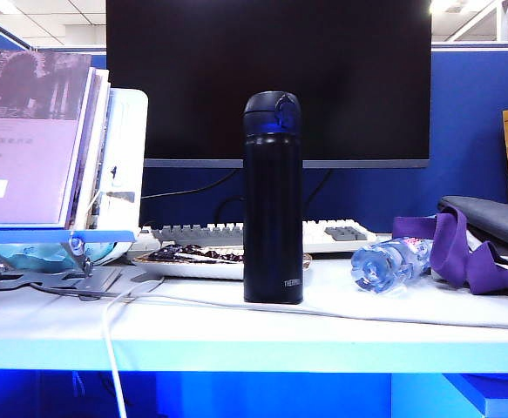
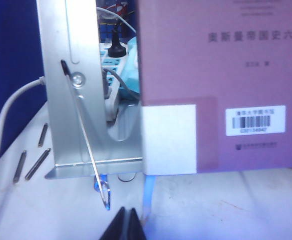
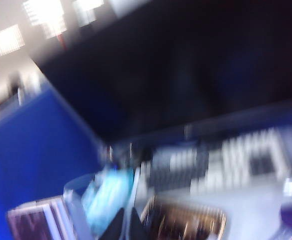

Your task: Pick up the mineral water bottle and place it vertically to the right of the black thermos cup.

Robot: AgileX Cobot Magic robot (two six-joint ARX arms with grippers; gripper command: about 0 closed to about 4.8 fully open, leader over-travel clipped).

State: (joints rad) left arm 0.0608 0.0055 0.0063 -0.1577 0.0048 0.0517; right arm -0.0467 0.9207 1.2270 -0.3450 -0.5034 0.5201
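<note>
Bench: bottle lies toppled right of thermos, awaiting uprighting; left end effector and right end effector both pressed together, empty.

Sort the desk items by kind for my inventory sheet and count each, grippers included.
Drink containers: 2, black thermos cup, mineral water bottle
Computer gear: 2, monitor, keyboard
Books: several
Grippers: 2, left gripper, right gripper, both shut
Total: 6, plus the books

White desk with upright black thermos cup, toppled mineral water bottle, keyboard, perhaps a tray.
</note>
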